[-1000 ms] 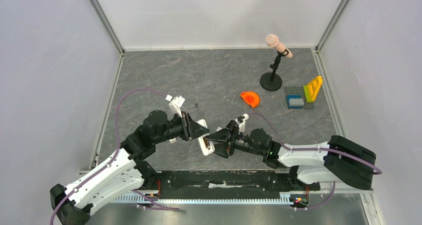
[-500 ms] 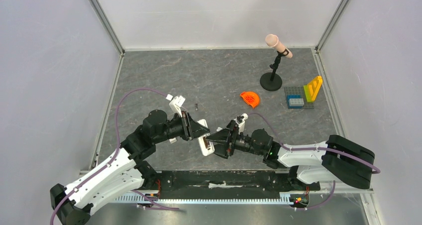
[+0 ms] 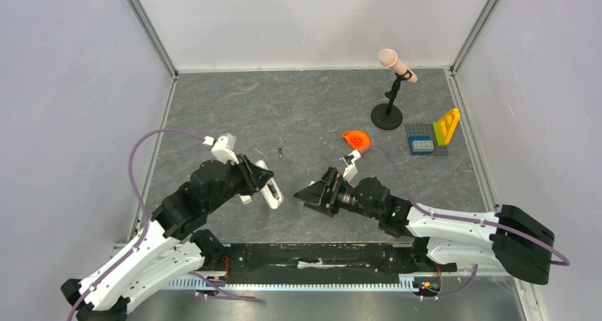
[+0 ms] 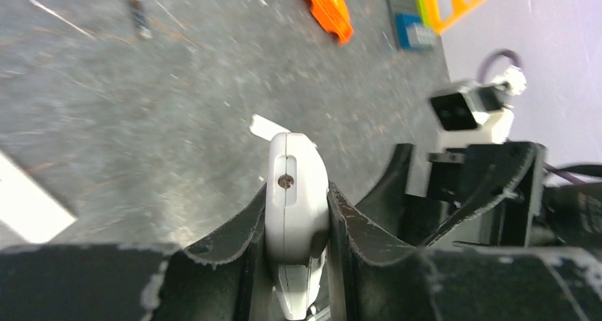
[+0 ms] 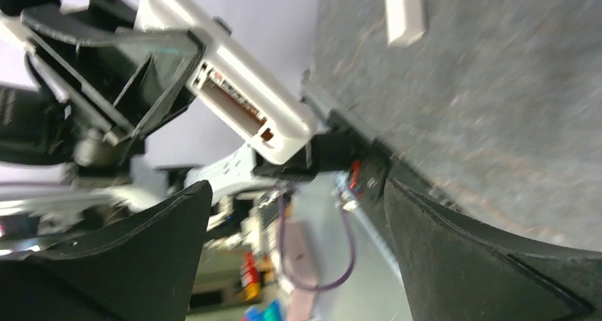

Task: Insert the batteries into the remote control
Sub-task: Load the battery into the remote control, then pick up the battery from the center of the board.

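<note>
My left gripper (image 3: pixel 267 187) is shut on the white remote control (image 3: pixel 272 193) and holds it tilted above the table. In the left wrist view the remote control (image 4: pixel 297 186) sits end-on, squeezed between both fingers of the left gripper (image 4: pixel 298 194). My right gripper (image 3: pixel 307 192) stands open and empty a short way to its right, pointing at it. Seen from the right gripper (image 5: pixel 297 186), the remote control (image 5: pixel 241 104) shows its open recess with a dark reddish battery (image 5: pixel 228 97) in it. Another small dark battery (image 3: pixel 281 151) lies loose on the table.
An orange cap (image 3: pixel 357 140), a microphone stand (image 3: pixel 387 115) and a plate of toy bricks (image 3: pixel 429 140) stand at the back right. A flat white strip (image 4: pixel 28 207) lies on the table near my left gripper. Grey walls close in on three sides.
The left arm has drawn the remote back to the left, away from the right gripper. The right gripper's jaws have opened wider.
</note>
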`<action>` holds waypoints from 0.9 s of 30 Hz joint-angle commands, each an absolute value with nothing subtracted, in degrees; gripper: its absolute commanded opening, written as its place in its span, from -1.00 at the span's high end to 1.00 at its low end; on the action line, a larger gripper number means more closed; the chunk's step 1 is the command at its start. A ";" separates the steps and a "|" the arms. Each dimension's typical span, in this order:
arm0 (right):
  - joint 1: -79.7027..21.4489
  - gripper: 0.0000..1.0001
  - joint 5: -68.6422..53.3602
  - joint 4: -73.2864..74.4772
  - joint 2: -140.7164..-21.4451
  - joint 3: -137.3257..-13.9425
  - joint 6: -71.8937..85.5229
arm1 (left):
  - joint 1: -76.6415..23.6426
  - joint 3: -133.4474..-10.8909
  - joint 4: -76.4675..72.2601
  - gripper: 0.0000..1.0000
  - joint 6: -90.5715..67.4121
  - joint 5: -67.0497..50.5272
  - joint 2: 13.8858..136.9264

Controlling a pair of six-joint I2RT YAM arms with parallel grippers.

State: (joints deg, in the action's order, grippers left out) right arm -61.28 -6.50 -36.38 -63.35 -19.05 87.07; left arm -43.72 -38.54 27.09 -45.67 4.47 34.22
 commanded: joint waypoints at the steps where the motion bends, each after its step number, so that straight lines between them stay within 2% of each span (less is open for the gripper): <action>1: -61.00 -0.83 11.03 -11.04 -60.76 -29.41 63.19 | -43.77 -43.06 35.75 0.96 -42.14 20.48 30.13; 4: -61.00 -0.69 19.46 -4.76 -65.57 -35.84 54.87 | -43.73 -43.29 37.39 0.96 -42.16 24.11 27.19; 11: -61.04 -0.31 25.73 -1.80 -86.17 -52.65 43.09 | -43.76 -43.96 41.65 0.96 -43.13 30.71 20.77; 17: -60.71 -0.35 33.22 1.44 -105.53 -68.33 35.11 | -43.77 -44.91 44.01 0.96 -44.28 32.06 18.77; 22: -60.14 -0.46 32.70 -0.85 -115.17 -75.98 30.47 | -43.76 -44.60 44.65 0.96 -45.77 30.82 19.77; 27: -59.20 -0.42 33.77 1.53 -122.13 -83.05 29.60 | -43.77 -44.17 44.65 0.96 -47.08 31.03 19.98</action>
State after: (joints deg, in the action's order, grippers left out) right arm -60.05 30.26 0.36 -118.87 -77.08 32.56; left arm -43.75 -42.85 45.30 -44.62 29.43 19.53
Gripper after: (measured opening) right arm 0.727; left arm 0.335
